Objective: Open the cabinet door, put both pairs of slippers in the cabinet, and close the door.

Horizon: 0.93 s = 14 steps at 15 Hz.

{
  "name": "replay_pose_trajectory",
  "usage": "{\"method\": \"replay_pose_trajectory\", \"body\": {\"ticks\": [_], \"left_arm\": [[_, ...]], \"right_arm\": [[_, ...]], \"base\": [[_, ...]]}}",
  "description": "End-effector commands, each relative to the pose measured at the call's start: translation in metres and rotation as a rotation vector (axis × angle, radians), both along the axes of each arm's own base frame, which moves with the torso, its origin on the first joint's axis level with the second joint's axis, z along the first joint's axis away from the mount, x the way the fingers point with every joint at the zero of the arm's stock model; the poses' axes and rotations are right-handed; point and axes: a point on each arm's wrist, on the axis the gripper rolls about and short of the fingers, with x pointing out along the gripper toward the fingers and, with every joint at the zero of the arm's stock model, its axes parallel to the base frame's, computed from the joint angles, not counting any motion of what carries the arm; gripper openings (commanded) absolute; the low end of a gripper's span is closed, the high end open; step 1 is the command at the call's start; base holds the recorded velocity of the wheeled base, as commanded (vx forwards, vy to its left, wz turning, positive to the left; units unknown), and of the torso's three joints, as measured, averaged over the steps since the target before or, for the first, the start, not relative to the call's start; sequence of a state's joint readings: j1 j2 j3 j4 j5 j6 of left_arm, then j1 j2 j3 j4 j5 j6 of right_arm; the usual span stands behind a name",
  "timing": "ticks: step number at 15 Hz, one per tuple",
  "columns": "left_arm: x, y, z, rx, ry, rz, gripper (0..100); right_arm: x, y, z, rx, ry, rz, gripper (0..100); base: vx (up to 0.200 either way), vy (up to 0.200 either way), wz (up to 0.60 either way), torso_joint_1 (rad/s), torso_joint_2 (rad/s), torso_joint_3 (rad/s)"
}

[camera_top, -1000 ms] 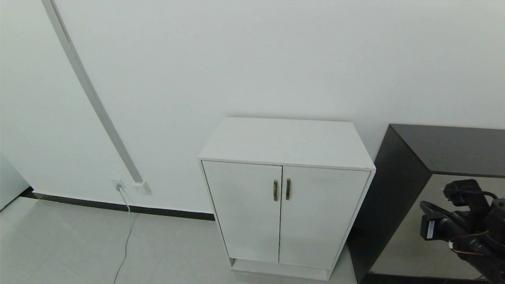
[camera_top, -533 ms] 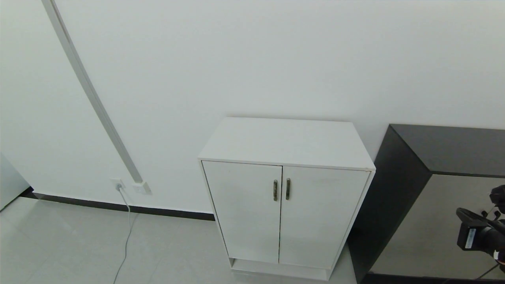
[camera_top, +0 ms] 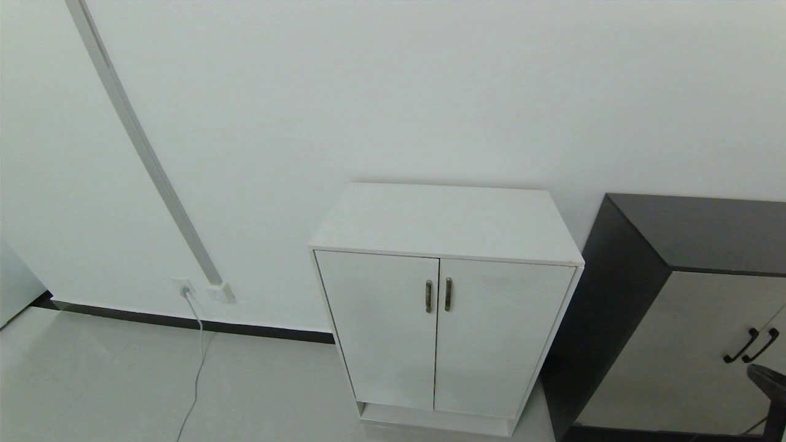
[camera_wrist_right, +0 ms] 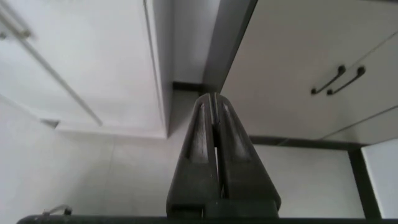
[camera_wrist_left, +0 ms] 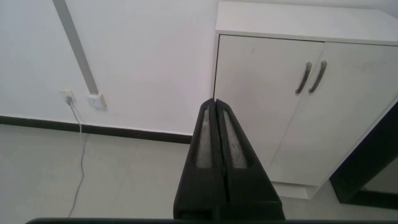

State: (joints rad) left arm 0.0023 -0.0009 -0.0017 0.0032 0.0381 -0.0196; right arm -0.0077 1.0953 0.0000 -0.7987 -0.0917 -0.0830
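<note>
**White cabinet: doors closed, both grippers empty**

The white cabinet (camera_top: 445, 294) stands on the tiled floor (camera_top: 123, 380) against the wall. Both of its doors are closed, and the two vertical handles (camera_top: 438, 295) sit side by side at the centre seam. A dark cabinet (camera_top: 675, 245) stands just beside it on the robot's right. A wall socket (camera_top: 183, 286) with a cable is on the left. The left gripper (camera_wrist_left: 215, 102) faces the white cabinet, jaws pressed together, holding nothing. The right gripper (camera_wrist_right: 214, 98) is low near the dark cabinet, its jaws likewise together.

white cabinet (camera_top: 479, 319), black sideboard (camera_top: 694, 232)
</note>
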Motion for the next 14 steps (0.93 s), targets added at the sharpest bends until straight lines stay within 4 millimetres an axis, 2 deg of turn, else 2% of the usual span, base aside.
{"method": "replay_pose_trajectory", "body": {"ticks": [1,6,10,14], "left_arm": [[0.000,0.000,0.000,0.000,0.001,0.001,0],[0.000,0.000,0.000,0.000,0.001,-0.001,0],[0.000,0.000,0.000,0.000,0.001,0.001,0],[0.000,0.000,0.000,0.000,0.001,0.003,0]], "right_arm": [[-0.028,0.000,0.007,0.003,-0.082,0.008,0],[-0.062,0.001,-0.002,0.003,-0.083,0.010,0],[-0.091,0.002,-0.021,0.013,-0.041,0.041,0],[-0.103,0.003,-0.027,0.028,-0.073,0.100,0]], "base": [[0.000,0.000,0.00,0.000,0.00,0.000],[0.000,0.000,0.00,0.000,0.00,0.000],[0.000,0.000,0.00,0.000,0.00,0.000],[0.000,0.000,0.00,0.000,0.00,0.000]]}}
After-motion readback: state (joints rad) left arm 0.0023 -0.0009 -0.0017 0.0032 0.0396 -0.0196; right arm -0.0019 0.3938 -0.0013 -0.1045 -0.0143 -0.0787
